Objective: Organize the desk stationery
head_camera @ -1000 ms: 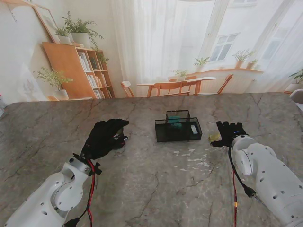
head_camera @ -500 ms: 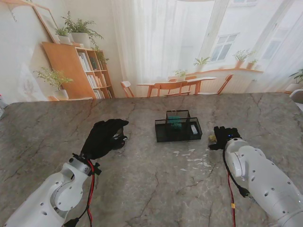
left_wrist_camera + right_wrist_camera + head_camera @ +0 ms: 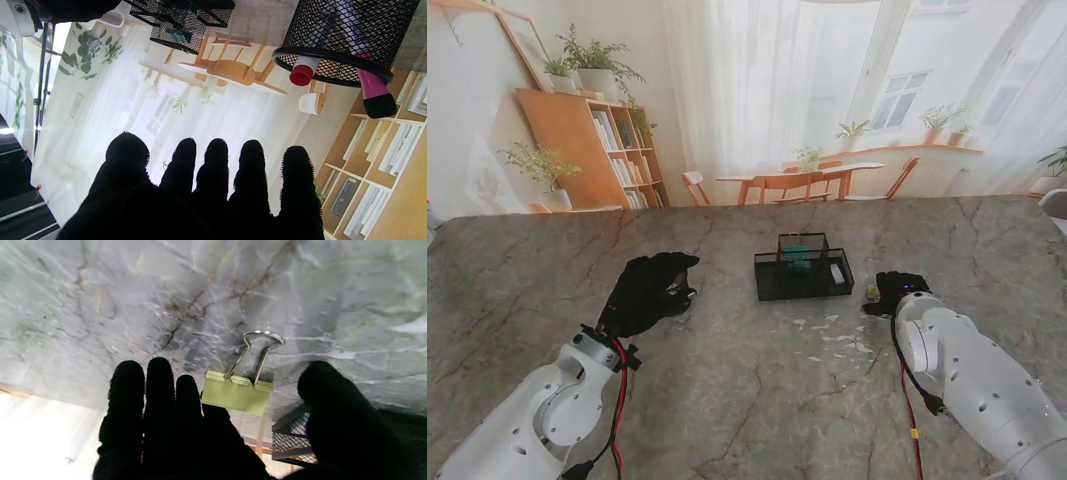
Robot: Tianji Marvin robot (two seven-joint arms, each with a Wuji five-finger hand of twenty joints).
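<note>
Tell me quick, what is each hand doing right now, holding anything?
Left hand: open, fingers spread, holding nothing, near the black mesh pen cup.
Right hand: open around the pale green binder clip, not yet closed on it.

my two hands in black knit gloves (image 3: 649,288) (image 3: 895,291) | pale green metal binder clip (image 3: 236,395) with silver wire handles | grey marble table top (image 3: 757,390) with brown veins | black wire-mesh desk tray (image 3: 804,275) | black mesh round pen cup (image 3: 347,36) holding a red-capped white marker (image 3: 303,70) and a pink black-tipped marker (image 3: 375,93)
</note>
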